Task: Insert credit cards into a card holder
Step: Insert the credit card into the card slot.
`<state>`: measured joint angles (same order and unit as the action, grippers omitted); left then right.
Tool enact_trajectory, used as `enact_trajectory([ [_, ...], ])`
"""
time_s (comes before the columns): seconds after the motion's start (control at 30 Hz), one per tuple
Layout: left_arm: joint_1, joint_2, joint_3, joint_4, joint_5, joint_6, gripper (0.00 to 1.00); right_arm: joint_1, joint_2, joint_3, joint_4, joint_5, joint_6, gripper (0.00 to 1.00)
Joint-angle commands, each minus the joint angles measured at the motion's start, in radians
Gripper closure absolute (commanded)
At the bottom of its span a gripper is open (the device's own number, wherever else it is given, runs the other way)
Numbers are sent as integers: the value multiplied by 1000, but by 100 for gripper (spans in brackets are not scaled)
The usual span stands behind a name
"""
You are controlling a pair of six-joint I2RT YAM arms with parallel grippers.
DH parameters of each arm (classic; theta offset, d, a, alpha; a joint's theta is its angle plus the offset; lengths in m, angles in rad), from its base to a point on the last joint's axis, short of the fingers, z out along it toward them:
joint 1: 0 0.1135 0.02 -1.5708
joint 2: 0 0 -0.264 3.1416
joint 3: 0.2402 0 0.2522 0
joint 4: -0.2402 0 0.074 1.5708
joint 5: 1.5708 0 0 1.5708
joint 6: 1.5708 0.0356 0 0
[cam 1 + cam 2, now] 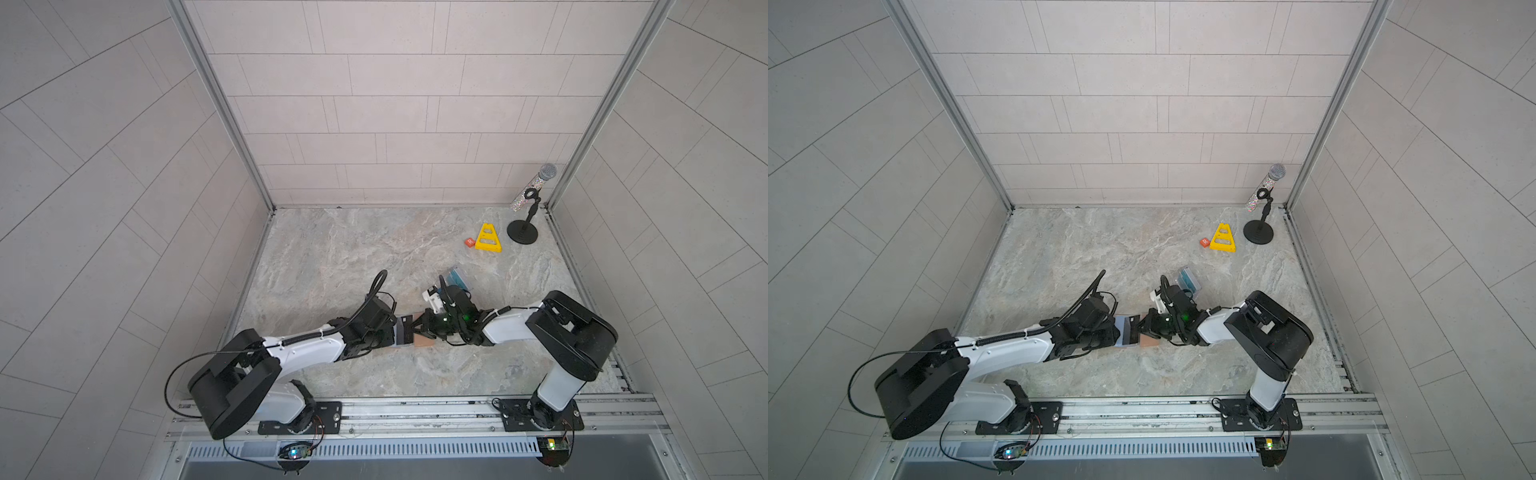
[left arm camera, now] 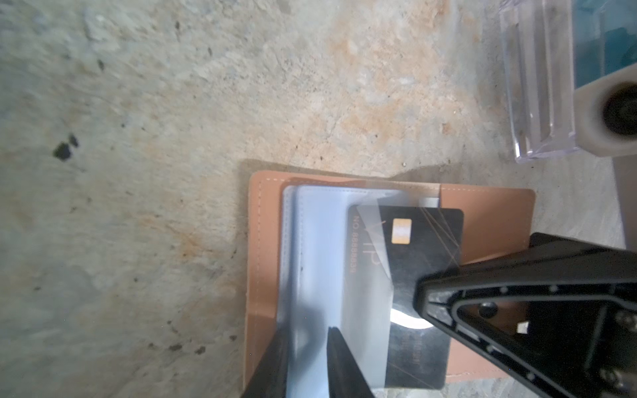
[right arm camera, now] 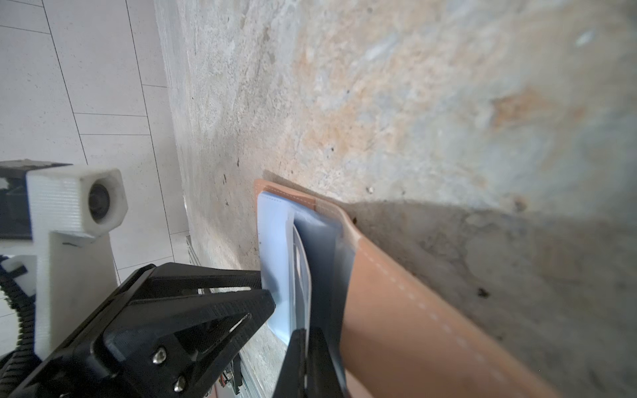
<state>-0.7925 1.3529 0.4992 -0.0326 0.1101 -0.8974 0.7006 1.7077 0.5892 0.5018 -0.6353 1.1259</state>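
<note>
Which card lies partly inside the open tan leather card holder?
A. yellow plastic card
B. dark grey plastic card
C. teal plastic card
B: the dark grey plastic card, with its gold chip, sits partly under a clear sleeve of the tan leather card holder.

The dark grey card (image 2: 427, 248) reads "VIP" and "NO 8888…" — orange block (image 1: 470, 242), "R".

1. A glittery microphone (image 1: 539, 181) is leaning in a black stand (image 1: 522, 232) that is sitting in the far right corner of the marbled worktop (image 1: 353, 257)
2. A yellow triangular frame (image 1: 488, 239) is lying flat just beside the stand's round base
3. A small orange block (image 1: 469, 242) is resting just beside the triangle, on the side away from the stand
4. A clear plastic box (image 2: 537, 86) is standing nearer the middle, well apart from those three
5. Pale tiled walls (image 1: 374, 116) are enclosing the worktop on three sides
</note>
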Motion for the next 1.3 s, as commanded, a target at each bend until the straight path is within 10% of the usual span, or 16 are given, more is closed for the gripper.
enact_trajectory([
  [0.0,-1,4,-27,-53,-21,9,73,13,20,3,-108,37,-17,90],
  [0.27,-2,-14,-26,-62,-27,17,73,20,-6,26,-211,69,-77,62],
  [0.77,-2,-6,-30,-56,-23,17,73,53,-103,183,-570,241,-272,44],
  [0.97,-3,-6,-33,-55,-24,17,73,54,-129,208,-647,302,-312,48],
  [1.27,-2,-6,-34,-55,-24,16,73,58,-108,234,-690,345,-338,80],
])
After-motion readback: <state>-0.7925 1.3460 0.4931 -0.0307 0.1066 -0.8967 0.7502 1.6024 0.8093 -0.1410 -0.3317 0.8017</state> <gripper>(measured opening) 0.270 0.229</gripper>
